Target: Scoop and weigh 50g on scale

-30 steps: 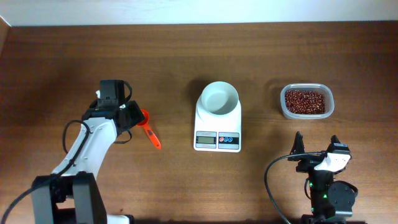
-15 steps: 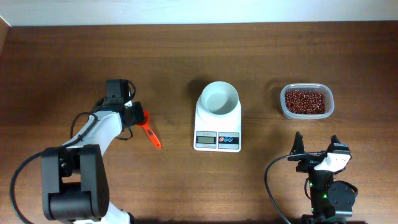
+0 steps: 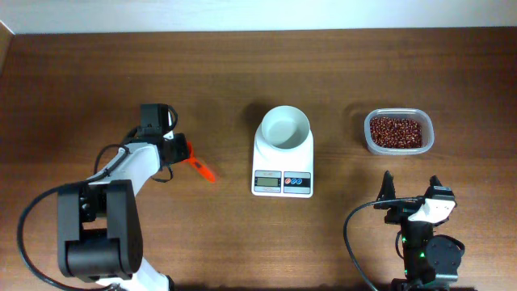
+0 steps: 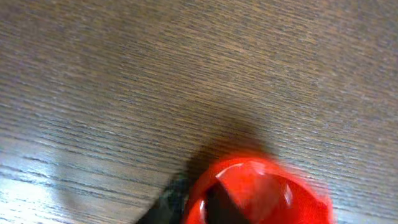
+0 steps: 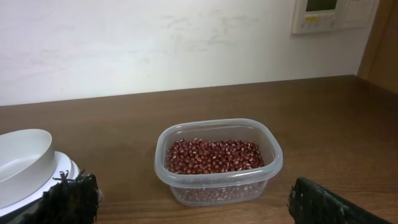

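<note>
**Item: beans** [image 3: 396,130]. A loose heap of small red-brown grains, filling a clear plastic tub [image 3: 368,144] to the right of the scale [image 3: 283,162] and apart from it.
**Handling (judged):** light, hard, free-running and prone to roll and scatter. They cannot be pinched, so they are best lifted in a scoop held level.
**Tool:** orange-red measuring scoop [image 3: 194,161], left of the scale, likely stiff, light plastic and smooth. It is best gripped on the flat handle, leaving the cup free.
**Left gripper** [image 3: 174,148]: left of the scale. Its jaws look clenched at the scoop's cup end, though the wrist view is blurred.
**Right gripper** [image 3: 410,184]: right of the scale and nearer the robot, jaws released wide and empty.
**Scale platform:** a round white bowl [image 3: 284,127] on the scale's far half, empty.
**Surroundings:** dark wood tabletop [image 3: 242,73].
**Obstructions:** the scale stands between scoop and tub, so a straight carry crosses over its bowl.
</note>
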Robot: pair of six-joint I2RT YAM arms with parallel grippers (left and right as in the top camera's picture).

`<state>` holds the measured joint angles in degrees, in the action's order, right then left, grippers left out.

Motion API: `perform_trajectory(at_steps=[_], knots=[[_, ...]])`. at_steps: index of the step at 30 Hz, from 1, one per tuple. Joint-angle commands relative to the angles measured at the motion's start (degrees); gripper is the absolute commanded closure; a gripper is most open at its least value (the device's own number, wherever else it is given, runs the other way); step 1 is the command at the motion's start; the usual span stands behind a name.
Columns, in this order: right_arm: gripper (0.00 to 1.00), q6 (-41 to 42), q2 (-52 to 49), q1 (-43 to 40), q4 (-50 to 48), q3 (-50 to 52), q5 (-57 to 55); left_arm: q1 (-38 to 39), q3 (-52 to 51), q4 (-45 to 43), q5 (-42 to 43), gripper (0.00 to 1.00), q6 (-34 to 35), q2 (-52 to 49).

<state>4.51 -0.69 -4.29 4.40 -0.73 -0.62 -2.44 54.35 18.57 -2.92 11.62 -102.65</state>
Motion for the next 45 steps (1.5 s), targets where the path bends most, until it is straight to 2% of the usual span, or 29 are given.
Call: perform_trajectory(at_steps=[1,5,8,10,13,19,22,24,28,32,35,37,38,41,45], knots=[[0.01,0.2,0.5,-0.2,0.3,0.4,-0.1,-0.3,0.7,-0.1,0.5,1.0,-0.4,-1.3],[0.01,0.2,0.5,-0.2,0.3,0.4,-0.1,-0.3,0.7,0.7,0.4,1.0,5.2,-0.8],[0.01,0.2,0.5,-0.2,0.3,0.4,-0.1,-0.3,0.7,3.8,0.6,1.0,5.7,2.1],[0.01,0.2,0.5,-0.2,0.3,0.4,-0.1,-0.3,0.7,7.3,0.6,1.0,5.7,6.9],[0.01,0.2,0.5,-0.2,0.3,0.4,-0.1,-0.3,0.7,12.3,4.9,1.0,5.6,16.3],[0.01,0.2,0.5,-0.2,0.3,0.4,-0.1,-0.3,0.7,14.4,12.3,1.0,5.5,26.6],[0.01,0.2,0.5,-0.2,0.3,0.4,-0.1,-0.3,0.7,15.9,15.2,1.0,6.4,26.7],[0.01,0.2,0.5,-0.2,0.3,0.4,-0.1,-0.3,0.7,18.0,15.2,1.0,10.3,26.7],[0.01,0.2,0.5,-0.2,0.3,0.4,-0.1,-0.3,0.7,21.2,15.2,1.0,12.0,26.7],[0.01,0.2,0.5,-0.2,0.3,0.4,-0.1,-0.3,0.7,21.2,15.2,1.0,17.2,26.7],[0.01,0.8,0.5,-0.2,0.2,0.4,0.4,-0.3,0.7,21.7,15.2,1.0,17.3,26.7],[0.01,8.3,0.5,-0.2,-0.5,0.4,6.6,-0.3,0.7,22.8,15.2,1.0,17.3,26.7],[0.01,14.0,0.5,-0.2,-0.8,0.4,10.1,-0.3,0.7,23.1,15.2,1.0,17.3,26.7],[0.01,38.4,0.5,-0.2,-1.3,0.4,17.6,-0.3,0.7,23.1,15.2,1.0,18.0,26.7],[0.01,57.2,0.5,-0.2,-1.7,0.4,28.7,-0.3,0.7,24.2,15.2,1.0,18.4,26.7]])
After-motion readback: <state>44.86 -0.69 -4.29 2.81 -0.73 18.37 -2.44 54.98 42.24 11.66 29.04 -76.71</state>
